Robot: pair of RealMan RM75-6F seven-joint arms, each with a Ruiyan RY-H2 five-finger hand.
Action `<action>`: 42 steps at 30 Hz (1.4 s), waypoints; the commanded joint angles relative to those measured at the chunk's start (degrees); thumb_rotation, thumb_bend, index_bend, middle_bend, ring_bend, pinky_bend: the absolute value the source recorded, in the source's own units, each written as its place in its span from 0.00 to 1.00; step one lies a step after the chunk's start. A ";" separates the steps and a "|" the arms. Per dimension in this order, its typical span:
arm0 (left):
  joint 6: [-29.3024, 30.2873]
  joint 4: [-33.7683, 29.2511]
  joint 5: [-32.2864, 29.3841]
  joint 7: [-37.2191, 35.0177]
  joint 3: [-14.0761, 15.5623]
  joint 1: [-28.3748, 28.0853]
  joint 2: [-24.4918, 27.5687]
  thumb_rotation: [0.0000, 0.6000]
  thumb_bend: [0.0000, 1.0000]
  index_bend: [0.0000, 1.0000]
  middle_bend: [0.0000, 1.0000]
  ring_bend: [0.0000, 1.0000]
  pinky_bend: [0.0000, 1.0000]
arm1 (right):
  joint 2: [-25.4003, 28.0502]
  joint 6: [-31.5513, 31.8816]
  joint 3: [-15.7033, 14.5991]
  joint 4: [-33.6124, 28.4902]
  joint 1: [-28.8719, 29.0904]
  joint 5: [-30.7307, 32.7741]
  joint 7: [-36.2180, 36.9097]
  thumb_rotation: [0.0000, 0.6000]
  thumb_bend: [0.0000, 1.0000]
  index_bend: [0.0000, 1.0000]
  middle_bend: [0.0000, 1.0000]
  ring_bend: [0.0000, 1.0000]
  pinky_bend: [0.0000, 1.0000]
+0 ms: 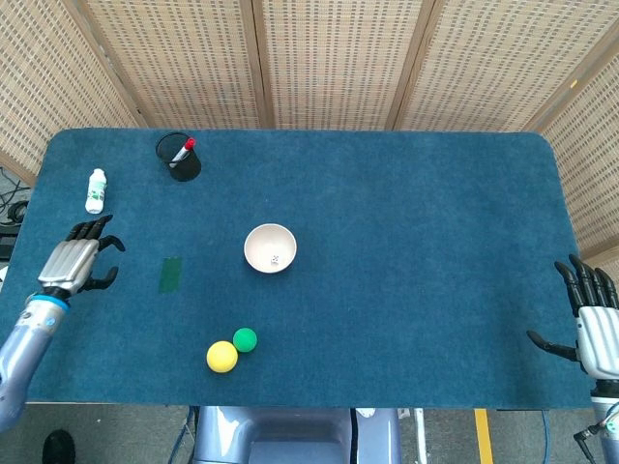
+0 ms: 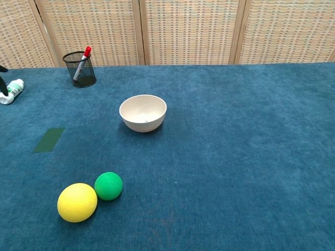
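While the left hand [image 1: 75,261] hangs over the nine o'clock edge of the blue felt-covered bench [image 1: 416,222], its dark fingers [image 1: 89,230] are partly curled and point up toward the small white plastic bottle with a green label [image 1: 95,190], which lies on its side just beyond them at about ten o'clock. That hand holds nothing; its palm is slack and released. In the chest view only a dark fingertip shows at the far left edge, right beside the same bottle [image 2: 11,91].

Over at the four o'clock corner, the right hand [image 1: 596,324] sits at the bench's edge, fingers apart and upright, thumb stuck out sideways, empty as well.

Near eleven o'clock a black wire-mesh pen cup [image 1: 178,157] stands upright with a red-capped marker [image 1: 183,151] leaning inside it. A cream ceramic bowl [image 1: 270,247] sits close to the middle of the bench, slightly toward nine o'clock. Between the bowl and the left hand lies a flat dark-green rectangular patch [image 1: 171,274]. Toward seven o'clock, a yellow ball [image 1: 221,356] and a smaller green ball [image 1: 245,338] rest touching each other. Woven cane panels [image 1: 329,58] stand behind the twelve o'clock side.
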 commanded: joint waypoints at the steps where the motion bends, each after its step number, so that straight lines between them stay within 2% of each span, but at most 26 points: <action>1: -2.73 5.49 -4.72 3.28 -0.63 -3.56 -5.21 1.00 0.46 0.36 0.00 0.00 0.00 | -0.02 -0.53 -0.06 0.21 0.17 0.20 0.13 1.00 0.00 0.03 0.00 0.00 0.00; 4: -5.37 9.25 -8.94 5.74 -0.41 -5.93 -8.59 1.00 0.46 0.36 0.00 0.00 0.00 | -0.21 -1.49 -0.20 0.51 0.53 0.43 -0.03 1.00 0.00 0.03 0.00 0.00 0.00; 9: -8.06 12.10 -13.89 7.76 -0.36 -8.71 -11.57 1.00 0.46 0.36 0.00 0.00 0.00 | -0.45 -2.01 -0.17 0.74 0.73 0.85 -0.27 1.00 0.00 0.03 0.00 0.00 0.00; 22: -8.68 15.34 -20.78 12.29 1.00 -12.46 -16.52 1.00 0.46 0.36 0.00 0.00 0.00 | -0.54 -2.57 -0.27 0.90 0.95 1.07 -0.24 1.00 0.00 0.03 0.00 0.00 0.00; 26: -6.93 16.77 -22.57 15.59 2.07 -13.57 -18.08 1.00 0.46 0.36 0.00 0.00 0.00 | -0.45 -2.47 -0.24 0.87 0.89 1.09 0.00 1.00 0.00 0.03 0.00 0.00 0.00; 34: -7.47 17.20 -26.60 16.87 2.04 -14.78 -18.74 1.00 0.46 0.36 0.00 0.00 0.00 | -0.32 -2.63 -0.19 0.92 0.99 1.14 0.32 1.00 0.00 0.03 0.00 0.00 0.00; 42: -8.32 17.82 -27.80 17.69 2.84 -15.75 -20.01 1.00 0.46 0.36 0.00 0.00 0.00 | -0.28 -2.59 -0.17 1.02 0.94 1.27 0.51 1.00 0.00 0.03 0.00 0.00 0.00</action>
